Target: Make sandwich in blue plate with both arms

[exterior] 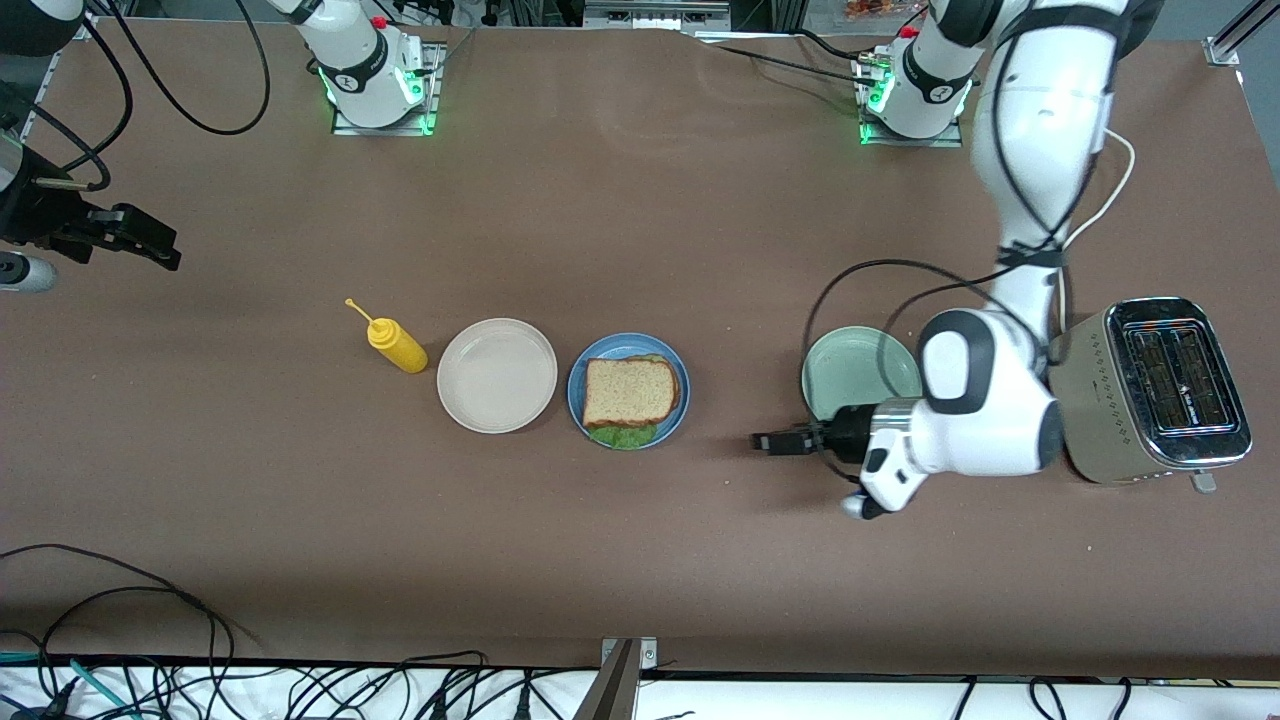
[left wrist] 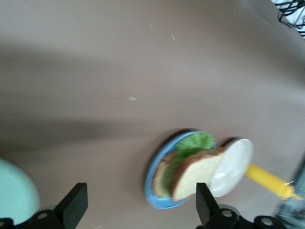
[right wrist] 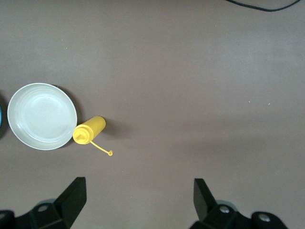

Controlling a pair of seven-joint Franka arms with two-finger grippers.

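Front view is showing the sandwich [exterior: 631, 391] sitting assembled in the blue plate [exterior: 677, 410], so the left claw [exterior: 775, 442] and the right claw [exterior: 150, 245], both hanging wide open and empty, should be retreating without brushing it.

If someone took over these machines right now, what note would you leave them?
Left hand: open, empty, low over bare table between the blue plate and the pale green plate.
Right hand: open, empty, waiting over the right arm's end of the table.
The sandwich sits stacked on the blue plate: bread, lettuce, bread.
Done: the sandwich looks assembled.
Left: probably nothing but parking the arms.
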